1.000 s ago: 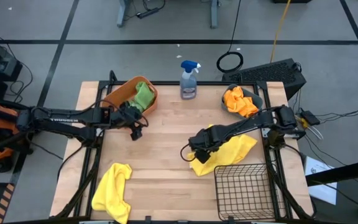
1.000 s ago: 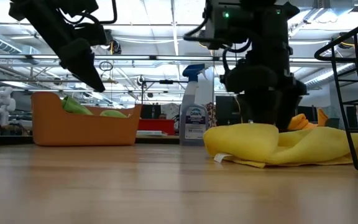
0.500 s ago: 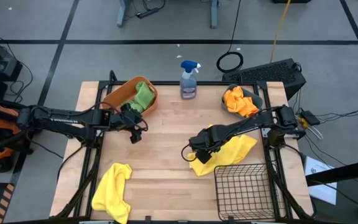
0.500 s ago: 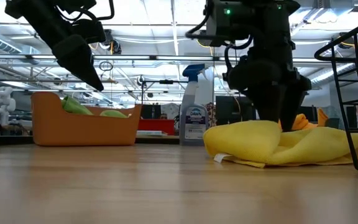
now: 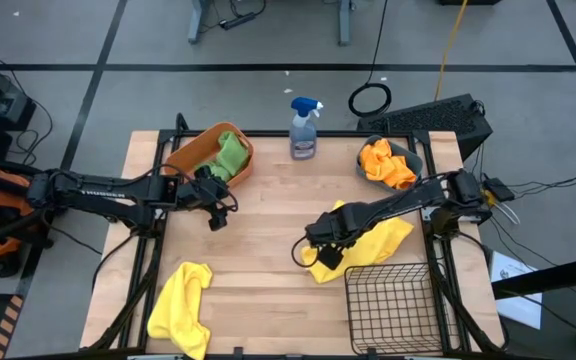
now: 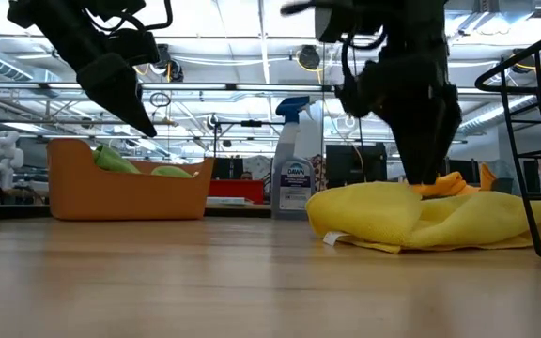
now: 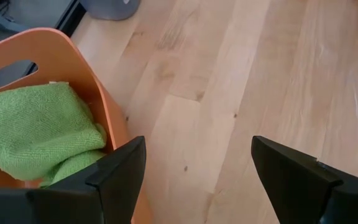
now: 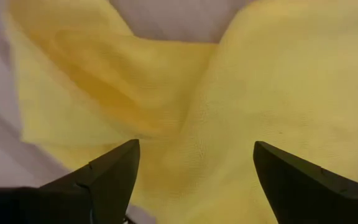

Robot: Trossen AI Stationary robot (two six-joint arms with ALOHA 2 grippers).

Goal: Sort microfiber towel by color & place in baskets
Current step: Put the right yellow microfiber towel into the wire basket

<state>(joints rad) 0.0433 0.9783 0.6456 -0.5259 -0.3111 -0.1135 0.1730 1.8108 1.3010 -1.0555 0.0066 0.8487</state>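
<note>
Two yellow microfiber towels visible from above: one crumpled under the right gripper [image 5: 325,243], the other [image 5: 181,305] well off toward the table's near left corner, which the low view doesn't catch. We count one green towel [image 5: 231,154] in the orange oval plastic tub [image 5: 194,152] just behind the left gripper [image 5: 216,200], and orange cloth [image 5: 386,163] in the small dark bin [image 5: 409,152] beyond the right gripper; how many pieces there, we can't tell. Black wire mesh basket [image 5: 392,305] sits just beside the right gripper, cut off in the low view. Blue-topped spray bottle [image 5: 304,128] stands between tub and bin. Right wrist view shows fingers [image 8: 110,168] spread above the yellow towel [image 8: 229,112], not grasping. Left wrist view shows fingers [image 7: 120,168] spread, released, over bare wood beside the tub.
</note>
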